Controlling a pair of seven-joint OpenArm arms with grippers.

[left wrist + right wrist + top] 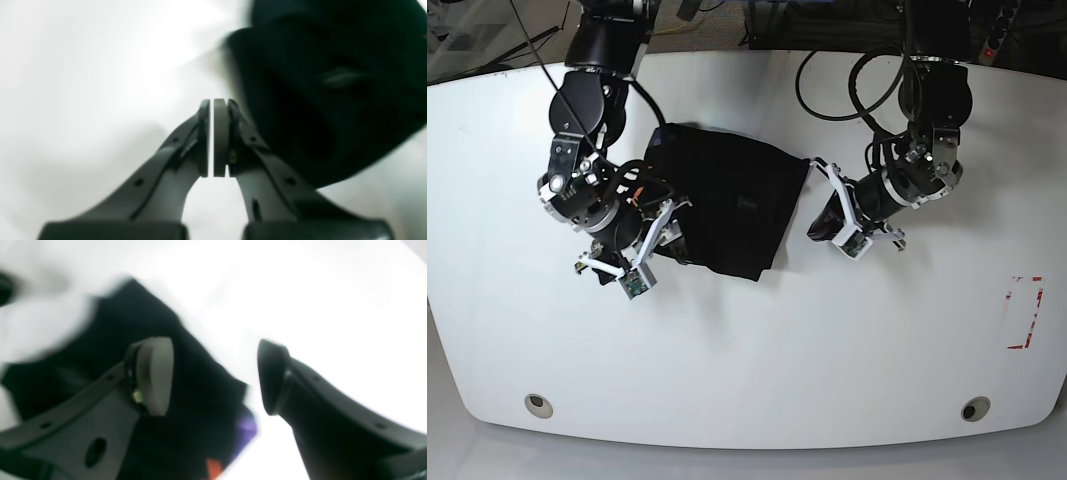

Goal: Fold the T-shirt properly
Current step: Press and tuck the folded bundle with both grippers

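The black T-shirt (732,200) lies as a folded bundle in the middle of the white table (757,350). My right gripper (670,232) hovers over the shirt's left edge. In the right wrist view this gripper (213,373) is open, with nothing between its fingers; beneath it are the shirt (186,406) and a purple and orange print (247,426). My left gripper (815,230) sits just off the shirt's right edge, over bare table. In the left wrist view it (212,103) is shut with its pads together and empty, and the blurred shirt (317,100) lies to its right.
A red-outlined rectangle (1025,312) is marked near the table's right edge. Two round holes (537,403) (972,408) sit near the front edge. Black cables (847,80) loop over the table's back, behind the arms.
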